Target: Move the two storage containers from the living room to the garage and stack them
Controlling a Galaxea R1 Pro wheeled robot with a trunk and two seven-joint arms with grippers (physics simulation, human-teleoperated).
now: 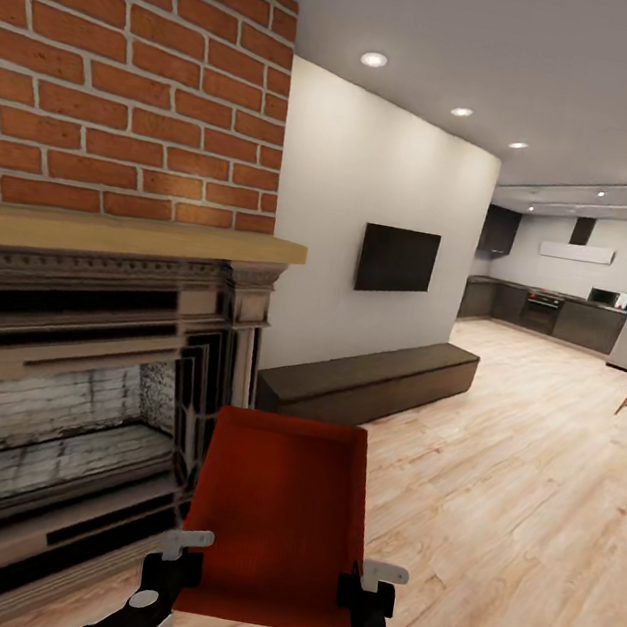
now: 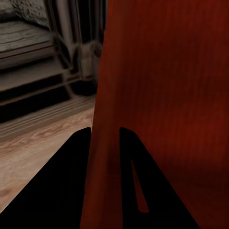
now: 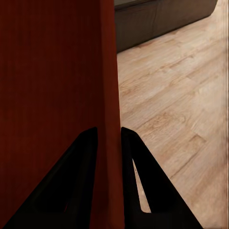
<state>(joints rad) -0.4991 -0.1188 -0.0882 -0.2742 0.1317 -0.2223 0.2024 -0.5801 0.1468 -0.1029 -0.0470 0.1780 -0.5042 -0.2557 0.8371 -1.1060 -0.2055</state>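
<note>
An orange-red storage container (image 1: 276, 515) hangs in front of me above the wood floor of the living room, tipped so its open inside faces the head camera. My left gripper (image 1: 181, 561) is shut on its left wall and my right gripper (image 1: 362, 593) is shut on its right wall. In the left wrist view the red wall (image 2: 157, 95) runs between the two dark fingers (image 2: 71, 181) of the gripper (image 2: 106, 143). The right wrist view shows the other red wall (image 3: 62, 86) pinched in the right gripper (image 3: 109, 143).
A red brick fireplace (image 1: 90, 319) with a dark ornate surround stands close at the left. A long low dark bench (image 1: 369, 378) runs along the white wall under a wall TV (image 1: 397, 260). Light wood-plank floor (image 1: 519, 488) stretches right toward a kitchen (image 1: 558, 307).
</note>
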